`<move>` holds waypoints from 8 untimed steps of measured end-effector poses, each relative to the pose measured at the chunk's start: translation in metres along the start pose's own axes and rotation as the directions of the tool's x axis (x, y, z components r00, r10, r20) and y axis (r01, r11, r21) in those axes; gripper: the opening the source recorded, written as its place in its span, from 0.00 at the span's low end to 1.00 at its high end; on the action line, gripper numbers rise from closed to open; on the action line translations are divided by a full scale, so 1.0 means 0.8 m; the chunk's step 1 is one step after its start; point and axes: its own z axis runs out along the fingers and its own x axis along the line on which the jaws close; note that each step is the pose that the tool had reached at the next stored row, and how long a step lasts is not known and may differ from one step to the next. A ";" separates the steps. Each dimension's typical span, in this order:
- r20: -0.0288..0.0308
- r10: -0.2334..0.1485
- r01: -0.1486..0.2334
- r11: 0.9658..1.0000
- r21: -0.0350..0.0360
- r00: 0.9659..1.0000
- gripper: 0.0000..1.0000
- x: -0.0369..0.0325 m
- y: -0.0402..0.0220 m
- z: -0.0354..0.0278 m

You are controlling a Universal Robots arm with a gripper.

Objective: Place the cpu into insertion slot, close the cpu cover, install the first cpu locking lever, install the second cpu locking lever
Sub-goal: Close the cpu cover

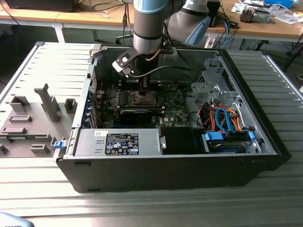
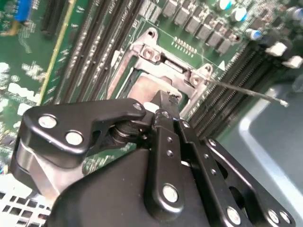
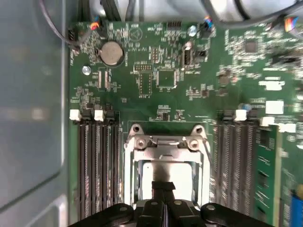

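Observation:
The cpu (image 3: 163, 170) lies in the insertion slot (image 3: 129, 161), its pale face showing through the window of the cpu cover (image 3: 165, 144). The silver cover frame lies down over the chip. My gripper (image 3: 163, 185) is shut, its black fingertips together over the near part of the chip's face. In the second wrist view the gripper (image 2: 163, 101) stands at the cover (image 2: 165, 61) beside the cpu (image 2: 139, 90). A thin wire locking lever (image 2: 246, 91) sticks out free from the socket's corner. In the exterior view the gripper (image 1: 143, 87) reaches down into the case above the socket (image 1: 142, 98).
The open black computer case (image 1: 265, 137) lies on a slatted metal table. Memory slots (image 3: 97, 165) flank the socket on both sides. A power supply (image 1: 118, 142), an expansion card (image 1: 137, 113) and orange and blue cables (image 1: 227, 118) sit nearby. Grey fixtures (image 1: 28, 123) stand at the exterior view's left.

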 end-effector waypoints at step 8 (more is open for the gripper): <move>0.000 0.000 0.000 1.000 0.000 1.000 0.11 0.0014 -0.0015 -0.0637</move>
